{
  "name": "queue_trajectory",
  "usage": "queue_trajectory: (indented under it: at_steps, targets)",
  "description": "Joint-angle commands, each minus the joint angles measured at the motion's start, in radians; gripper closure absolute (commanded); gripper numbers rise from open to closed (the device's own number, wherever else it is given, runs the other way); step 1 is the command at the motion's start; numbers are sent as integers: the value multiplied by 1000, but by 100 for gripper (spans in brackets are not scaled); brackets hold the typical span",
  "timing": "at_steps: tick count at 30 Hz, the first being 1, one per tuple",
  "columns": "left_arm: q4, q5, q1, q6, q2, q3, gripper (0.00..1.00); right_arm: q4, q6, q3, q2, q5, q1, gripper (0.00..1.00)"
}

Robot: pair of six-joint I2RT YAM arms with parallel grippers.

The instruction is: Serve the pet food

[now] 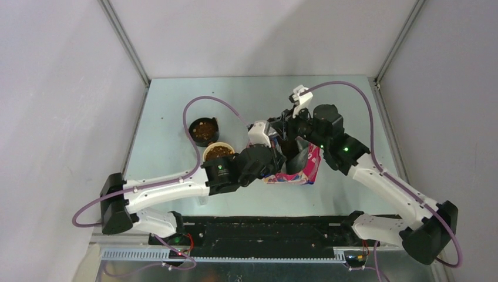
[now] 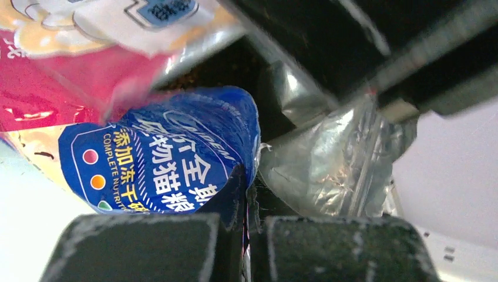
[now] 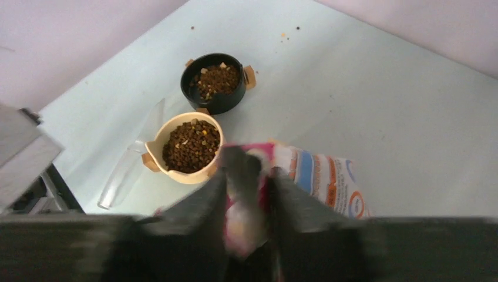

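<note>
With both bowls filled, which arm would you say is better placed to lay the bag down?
Probably left: the left fingers are shut on the bag; the right fingers straddle its edge, grip unclear.

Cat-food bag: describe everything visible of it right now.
The bag is glossy, crumpled film, pink and blue with white Chinese print; silver lining shows at its open top. It sits mid-table, beside the cream bowl. The left gripper is shut on its blue edge; a pink fold is between the right gripper's open fingers.
</note>
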Motion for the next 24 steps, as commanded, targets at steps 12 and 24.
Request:
queue_trajectory:
  at_steps: [12,24]
  targets:
    - [188,-255,-13,-49,-53,91,99,-308,137,-103,-551,361,17,7]
    - [133,-309,-8,-69,-48,107,98,-85,-29,-485,-791,334,15,7]
